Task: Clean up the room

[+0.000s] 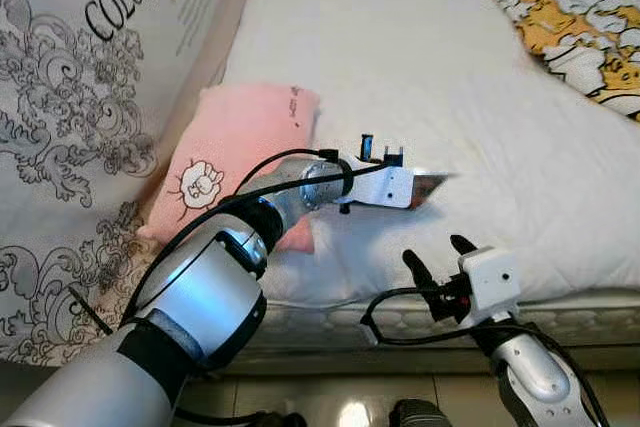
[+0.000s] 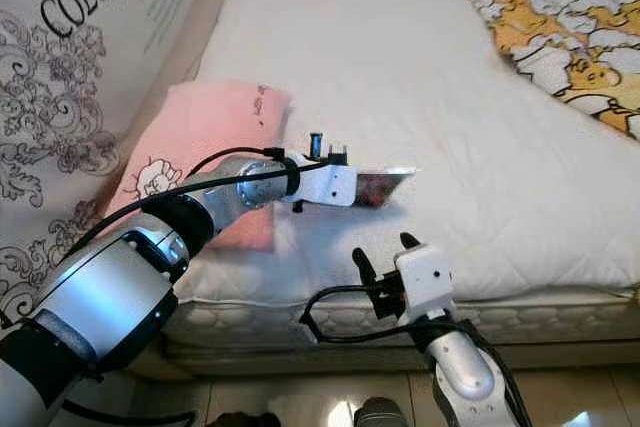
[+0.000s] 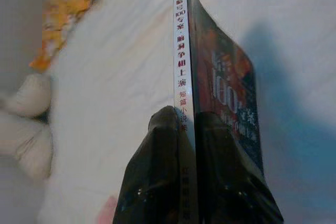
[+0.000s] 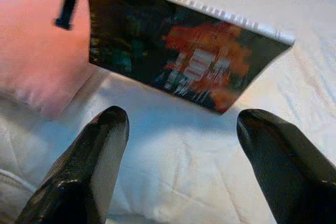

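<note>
Book [image 4: 184,59] in left pincer [image 3: 195,129] above bed [image 1: 420,77]

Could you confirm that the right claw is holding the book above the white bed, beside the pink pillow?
Not quite: the left claw holds the book, as the left wrist view shows. The right claw hangs open below it. The white bed and pink pillow are as you said.
</note>
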Robot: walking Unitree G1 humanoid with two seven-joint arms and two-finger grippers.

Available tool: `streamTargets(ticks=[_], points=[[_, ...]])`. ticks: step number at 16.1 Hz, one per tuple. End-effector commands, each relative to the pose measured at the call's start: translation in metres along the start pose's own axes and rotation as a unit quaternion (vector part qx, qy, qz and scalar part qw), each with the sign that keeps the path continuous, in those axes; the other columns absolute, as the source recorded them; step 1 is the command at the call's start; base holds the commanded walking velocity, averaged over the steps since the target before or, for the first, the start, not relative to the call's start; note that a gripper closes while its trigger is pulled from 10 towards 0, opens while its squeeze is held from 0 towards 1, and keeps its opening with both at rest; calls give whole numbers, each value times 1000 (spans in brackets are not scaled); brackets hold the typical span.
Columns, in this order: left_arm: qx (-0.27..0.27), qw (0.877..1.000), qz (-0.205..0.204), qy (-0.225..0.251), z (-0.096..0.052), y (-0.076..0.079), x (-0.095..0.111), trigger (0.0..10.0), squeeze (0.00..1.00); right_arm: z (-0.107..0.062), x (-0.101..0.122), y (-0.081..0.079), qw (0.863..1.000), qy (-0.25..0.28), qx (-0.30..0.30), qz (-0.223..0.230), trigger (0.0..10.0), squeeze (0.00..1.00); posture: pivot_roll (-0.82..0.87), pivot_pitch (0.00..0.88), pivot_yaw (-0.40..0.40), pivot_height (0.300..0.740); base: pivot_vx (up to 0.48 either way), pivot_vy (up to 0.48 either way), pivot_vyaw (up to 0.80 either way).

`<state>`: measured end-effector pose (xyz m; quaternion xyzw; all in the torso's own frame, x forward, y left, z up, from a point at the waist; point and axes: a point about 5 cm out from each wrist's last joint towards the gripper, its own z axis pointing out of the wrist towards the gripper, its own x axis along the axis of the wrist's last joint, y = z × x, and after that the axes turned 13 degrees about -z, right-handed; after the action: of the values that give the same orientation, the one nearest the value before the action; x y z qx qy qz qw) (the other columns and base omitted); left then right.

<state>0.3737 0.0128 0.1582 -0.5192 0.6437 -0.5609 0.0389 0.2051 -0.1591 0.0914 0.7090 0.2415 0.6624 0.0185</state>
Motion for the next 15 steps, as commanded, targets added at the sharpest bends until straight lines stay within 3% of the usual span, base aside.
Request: streamTargets(ticks=[1, 3, 6, 7, 8, 10, 11, 12, 14, 15], points=[[67, 998, 20, 5, -2, -18, 4, 10000, 0, -1, 3, -4, 1000, 2, 9, -1, 10000, 0, -289, 86, 135, 740, 0, 0, 0], [159, 986, 42, -25, -6, -32, -3, 10000, 0, -2, 1, -4, 1000, -4, 10, -7, 10000, 0, -299, 91, 131, 740, 0, 0, 0], [256, 965, 54, -23, -12, -46, -4, 10000, 0, -9, -2, -9, 1000, -18, 18, -10, 10000, 0, -325, 115, 122, 740, 0, 0, 0], [265, 962, 72, -13, -11, -38, -5, 10000, 0, -15, 2, -11, 999, -20, 23, -12, 10000, 0, -378, 187, 99, 740, 0, 0, 0], [249, 966, 71, -7, -7, -17, -10, 10000, 0, -25, 5, -16, 999, -26, 35, -19, 10000, 0, -403, 239, 80, 740, 0, 0, 0], [178, 983, 50, -5, 1, 39, -20, 10000, 0, -49, 3, -25, 996, -49, 64, -25, 10000, 0, -427, 300, 41, 740, 0, 0, 0], [159, 985, 63, 0, 3, 55, -21, 10000, 0, -55, 3, -25, 996, -55, 67, -24, 10000, 0, -430, 318, 38, 740, 0, 0, 0], [141, 985, 102, 20, 4, 74, -19, 10000, 0, -65, 2, -25, 995, -67, 65, -22, 10000, 0, -436, 343, 36, 740, 0, 0, 0], [142, 980, 137, 38, 3, 78, -18, 10000, 0, -68, 3, -26, 995, -73, 61, -19, 10000, 0, -429, 360, 39, 740, 0, 0, 0], [144, 973, 176, 49, 1, 77, -20, 10000, 0, -70, 4, -29, 995, -78, 63, -16, 10000, 0, -422, 372, 46, 740, 0, 0, 0]])
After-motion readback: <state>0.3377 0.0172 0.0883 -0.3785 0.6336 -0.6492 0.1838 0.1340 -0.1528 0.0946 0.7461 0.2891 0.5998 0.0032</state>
